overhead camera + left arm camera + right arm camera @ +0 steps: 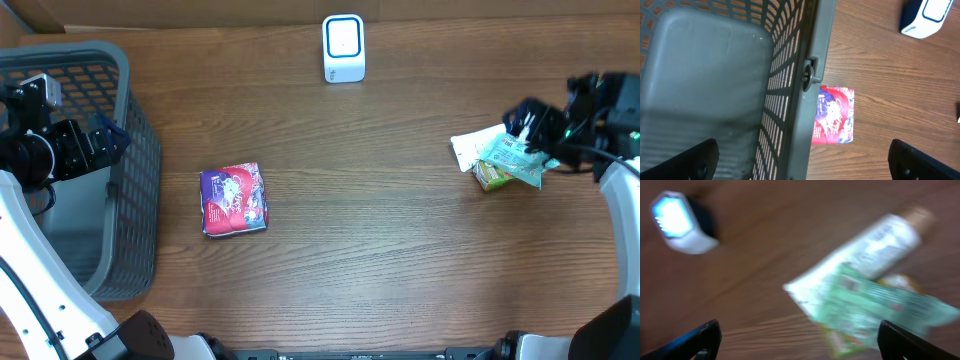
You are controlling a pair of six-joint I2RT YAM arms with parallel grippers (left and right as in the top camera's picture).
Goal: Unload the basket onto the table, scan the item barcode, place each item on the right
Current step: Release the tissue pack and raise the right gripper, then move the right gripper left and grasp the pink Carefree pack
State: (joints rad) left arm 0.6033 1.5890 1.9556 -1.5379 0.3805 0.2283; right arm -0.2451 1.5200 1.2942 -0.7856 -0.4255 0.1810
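On the wooden table lie a red and purple packet (pixel 234 199) (pixel 834 115) left of centre, and at the right a green packet (pixel 515 160) (pixel 880 302) lying over a white tube (pixel 472 148) (pixel 880 245). The white scanner with a blue face (pixel 343 48) (pixel 927 17) (pixel 680 222) stands at the far edge. My right gripper (pixel 530 122) (pixel 800 340) hangs open well above the green packet, holding nothing; its wrist view is blurred. My left gripper (pixel 100 140) (pixel 805 162) is open over the basket's right wall, also holding nothing.
A grey mesh basket (pixel 140 150) (pixel 812 60) fills the left side of the table, and its rim runs between my left fingers. A small yellow-brown item (pixel 488 178) peeks out under the green packet.
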